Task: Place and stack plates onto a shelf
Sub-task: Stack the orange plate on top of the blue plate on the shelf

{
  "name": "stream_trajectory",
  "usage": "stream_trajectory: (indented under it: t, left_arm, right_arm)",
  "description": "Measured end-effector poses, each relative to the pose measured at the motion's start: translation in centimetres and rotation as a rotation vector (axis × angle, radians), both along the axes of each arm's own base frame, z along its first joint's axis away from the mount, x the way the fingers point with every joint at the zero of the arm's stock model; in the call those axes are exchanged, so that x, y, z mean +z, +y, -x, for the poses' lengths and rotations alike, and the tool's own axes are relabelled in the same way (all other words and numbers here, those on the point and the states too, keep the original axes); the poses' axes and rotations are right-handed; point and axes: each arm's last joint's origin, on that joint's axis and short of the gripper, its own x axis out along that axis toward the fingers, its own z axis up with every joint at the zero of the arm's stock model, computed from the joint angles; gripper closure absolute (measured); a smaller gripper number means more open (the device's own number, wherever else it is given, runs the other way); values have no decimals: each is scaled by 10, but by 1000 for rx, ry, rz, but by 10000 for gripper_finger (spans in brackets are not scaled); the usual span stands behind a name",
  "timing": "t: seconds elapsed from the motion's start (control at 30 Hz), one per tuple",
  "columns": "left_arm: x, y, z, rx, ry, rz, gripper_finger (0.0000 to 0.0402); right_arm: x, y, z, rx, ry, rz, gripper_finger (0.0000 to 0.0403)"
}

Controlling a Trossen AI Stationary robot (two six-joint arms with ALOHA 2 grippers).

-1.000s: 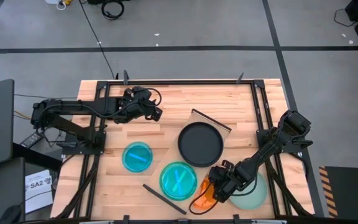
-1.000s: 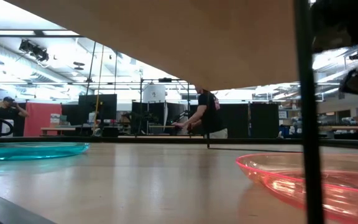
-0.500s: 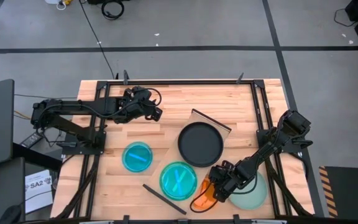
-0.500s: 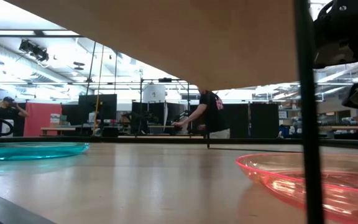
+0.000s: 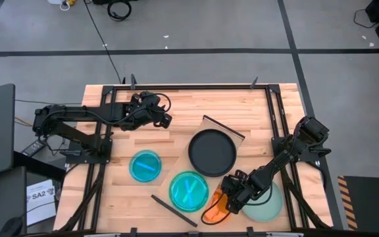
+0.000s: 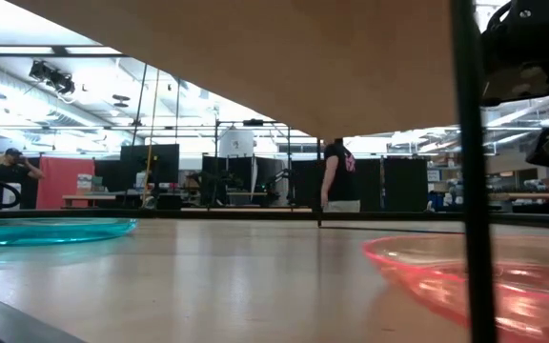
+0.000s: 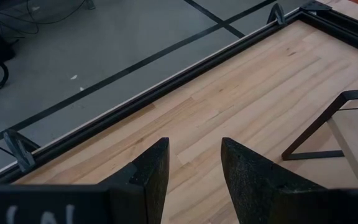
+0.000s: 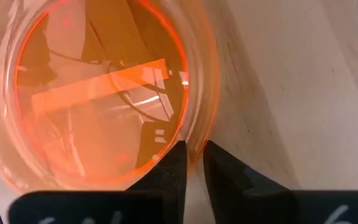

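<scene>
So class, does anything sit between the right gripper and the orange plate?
Nothing visible does. The right gripper is already at the orange plate, its fingers nearly closed over the rim. The mint plate lies behind the arm, not between them.

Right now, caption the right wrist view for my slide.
Right hand closing its fingers on the rim of the translucent orange plate on the light wooden board.

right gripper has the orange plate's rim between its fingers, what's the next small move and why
Probably lift the orange plate a little, once the grip is firm. The right gripper has its fingers narrowed on the plate's rim, while the plate sits low near the table's front edge beside the mint-green plate. The black plate already lies on the shelf, so that is likely where it goes.
</scene>
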Motion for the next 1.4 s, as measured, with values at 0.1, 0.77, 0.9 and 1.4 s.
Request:
stream_trajectory:
  t: [0.1,0.77,0.9,1.4]
  left_arm:
    - [0,0,0,0,0,0,249]
    - [0,0,0,-1,1,0,249]
    - [0,0,0,-1,1,0,249]
    - [0,0,0,0,1,0,249]
  right_arm:
    - [0,0,0,0,0,-1,365]
    - [0,0,0,2,0,0,398]
    - [0,0,0,8,9,-10,400]
    - [29,-4,4,31,-63,-54,401]
